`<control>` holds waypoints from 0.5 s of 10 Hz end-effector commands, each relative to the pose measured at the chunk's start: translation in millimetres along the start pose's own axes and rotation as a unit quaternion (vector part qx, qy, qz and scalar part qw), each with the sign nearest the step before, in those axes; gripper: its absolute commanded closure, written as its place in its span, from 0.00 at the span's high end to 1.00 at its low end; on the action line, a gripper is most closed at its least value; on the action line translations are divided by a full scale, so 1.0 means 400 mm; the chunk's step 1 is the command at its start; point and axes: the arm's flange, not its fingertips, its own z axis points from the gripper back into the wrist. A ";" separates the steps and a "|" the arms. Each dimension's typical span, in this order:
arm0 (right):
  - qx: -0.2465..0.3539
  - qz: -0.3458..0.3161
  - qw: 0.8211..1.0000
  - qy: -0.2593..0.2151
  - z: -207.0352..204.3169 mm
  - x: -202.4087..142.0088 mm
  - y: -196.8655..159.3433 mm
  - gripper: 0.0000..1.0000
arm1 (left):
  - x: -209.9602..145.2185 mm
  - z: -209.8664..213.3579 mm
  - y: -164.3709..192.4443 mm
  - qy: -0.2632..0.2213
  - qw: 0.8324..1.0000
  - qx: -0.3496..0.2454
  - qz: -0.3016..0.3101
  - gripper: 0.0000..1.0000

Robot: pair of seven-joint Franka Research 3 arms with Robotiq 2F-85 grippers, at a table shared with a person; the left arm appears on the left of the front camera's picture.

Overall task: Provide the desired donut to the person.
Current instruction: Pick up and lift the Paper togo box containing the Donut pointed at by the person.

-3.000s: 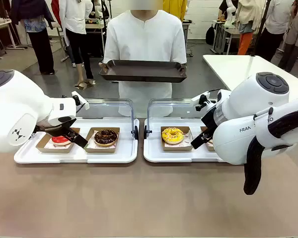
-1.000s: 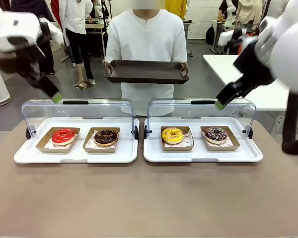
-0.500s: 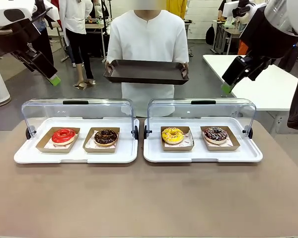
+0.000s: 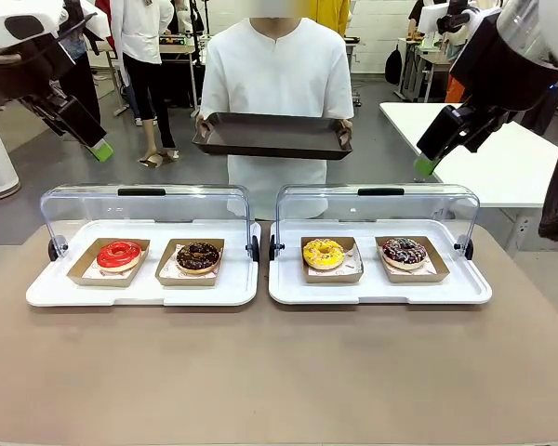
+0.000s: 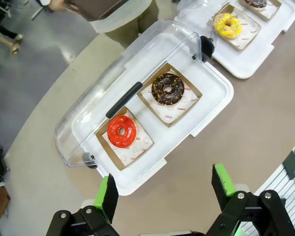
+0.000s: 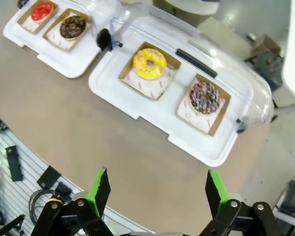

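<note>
Beyond the table (image 4: 260,372), behind the yellow donut (image 4: 323,253), the person (image 4: 274,74) holds a dark tray (image 4: 270,144). Left end effector (image 5: 164,181) and right end effector (image 6: 157,179) hang high either side of that donut, both spread wide, empty.

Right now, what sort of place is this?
Likely a robot lab staged as a donut counter: donuts in lidded display cases, a person holding a tray, other tables and people behind.

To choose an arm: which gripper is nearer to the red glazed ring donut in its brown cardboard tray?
Left. The left gripper hangs high over the case holding the red donut; the right gripper hangs high over the neighbouring case.
</note>
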 end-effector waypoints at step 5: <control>0.244 0.111 0.939 -0.217 -0.019 -0.202 -0.397 1.00 | -0.126 0.018 0.322 -0.201 0.925 -0.303 -0.109 1.00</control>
